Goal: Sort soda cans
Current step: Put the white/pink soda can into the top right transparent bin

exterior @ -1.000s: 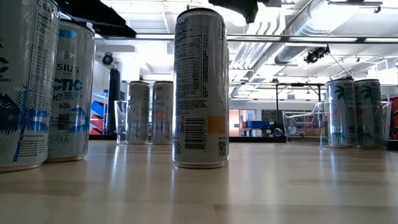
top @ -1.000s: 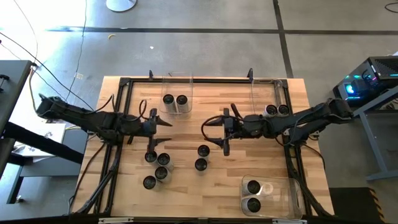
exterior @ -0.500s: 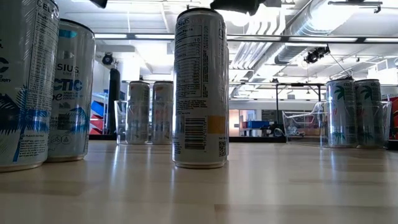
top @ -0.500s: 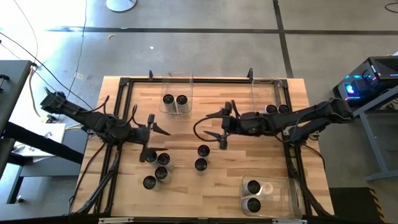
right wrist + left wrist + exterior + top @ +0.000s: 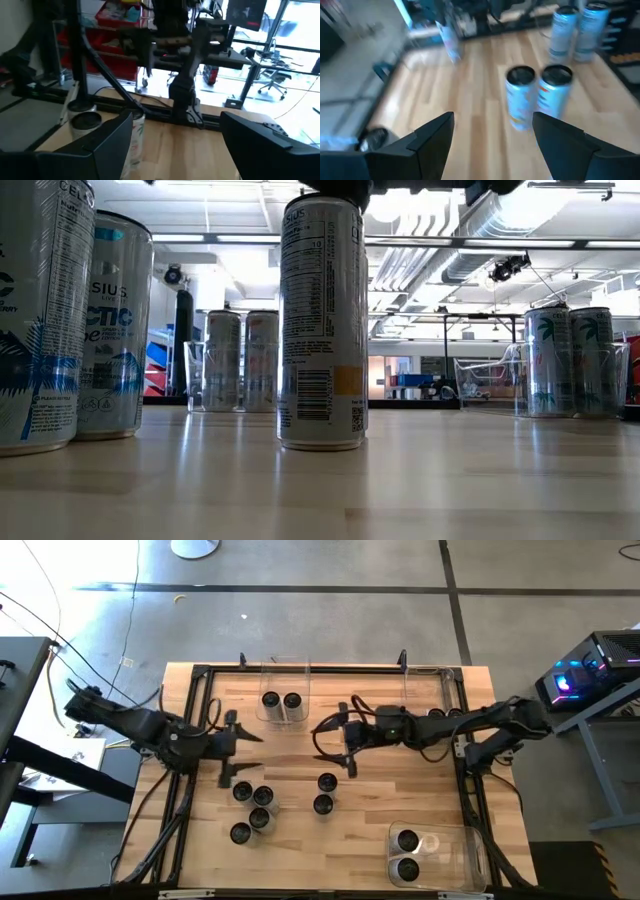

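Observation:
Several loose soda cans stand upright on their bases on the wooden table [image 5: 400,790]: a cluster near the left [image 5: 255,810] and a pair at mid-table [image 5: 325,793]. My left gripper [image 5: 245,752] hovers open above and just beyond the cluster; its wrist view shows the pair of cans [image 5: 537,95] ahead between its open fingers [image 5: 492,125]. My right gripper [image 5: 318,742] hovers open above mid-table, on the far side of the pair, pointing level toward the table's left. Nothing is between either pair of fingers.
A clear bin [image 5: 285,690] at the far edge holds two cans [image 5: 281,700]. Another clear bin [image 5: 440,850] at the near right holds two more [image 5: 407,854]. Two cans [image 5: 446,716] stand at the far right beside my right arm. A black frame [image 5: 200,675] rims the table.
My left gripper has risen and drawn back toward the table's left edge, leaving the top of the low view. My right gripper has travelled toward the table's left and a little toward the far edge, rolling slightly. The cans have stayed where they were.

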Available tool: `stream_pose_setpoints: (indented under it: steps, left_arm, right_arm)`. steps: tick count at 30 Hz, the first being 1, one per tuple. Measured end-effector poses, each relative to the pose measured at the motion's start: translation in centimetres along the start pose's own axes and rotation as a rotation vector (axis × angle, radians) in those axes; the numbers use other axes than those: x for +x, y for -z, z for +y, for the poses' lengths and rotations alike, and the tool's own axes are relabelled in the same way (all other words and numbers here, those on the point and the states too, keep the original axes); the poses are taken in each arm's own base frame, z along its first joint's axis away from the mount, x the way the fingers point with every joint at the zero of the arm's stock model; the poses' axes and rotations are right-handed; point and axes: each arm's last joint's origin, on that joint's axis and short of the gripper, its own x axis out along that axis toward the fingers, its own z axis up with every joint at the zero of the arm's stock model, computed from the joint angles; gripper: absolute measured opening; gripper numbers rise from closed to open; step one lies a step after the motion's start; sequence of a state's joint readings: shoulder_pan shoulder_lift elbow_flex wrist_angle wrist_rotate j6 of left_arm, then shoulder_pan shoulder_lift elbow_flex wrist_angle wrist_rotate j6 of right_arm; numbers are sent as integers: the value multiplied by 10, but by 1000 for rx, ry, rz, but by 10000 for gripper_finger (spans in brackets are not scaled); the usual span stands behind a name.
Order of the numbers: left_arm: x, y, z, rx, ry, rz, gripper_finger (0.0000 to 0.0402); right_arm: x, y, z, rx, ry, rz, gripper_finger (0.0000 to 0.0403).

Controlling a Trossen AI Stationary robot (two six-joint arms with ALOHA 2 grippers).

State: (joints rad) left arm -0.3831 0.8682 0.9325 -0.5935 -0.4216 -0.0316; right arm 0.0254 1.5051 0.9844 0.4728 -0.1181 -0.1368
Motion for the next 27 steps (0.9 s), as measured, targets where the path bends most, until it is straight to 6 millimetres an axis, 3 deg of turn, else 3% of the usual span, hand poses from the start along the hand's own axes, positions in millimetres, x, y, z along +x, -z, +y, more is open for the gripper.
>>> stream_pose_setpoints:
  steps: [5,10,18,27]
  left_arm:
    - [-31,-9,3,-134,103,157,266]
    - [-44,0,3,-308,110,299,266]
    - [-35,32,-9,-345,54,478,266]
    - [-22,63,-23,-401,21,591,266]
  right_arm:
    - [4,3,2,36,-5,-8,296]
    - [-3,-10,17,56,-47,-34,296]
    - [-37,-37,45,141,-28,36,296]
    - [-49,-18,81,212,76,305,296]
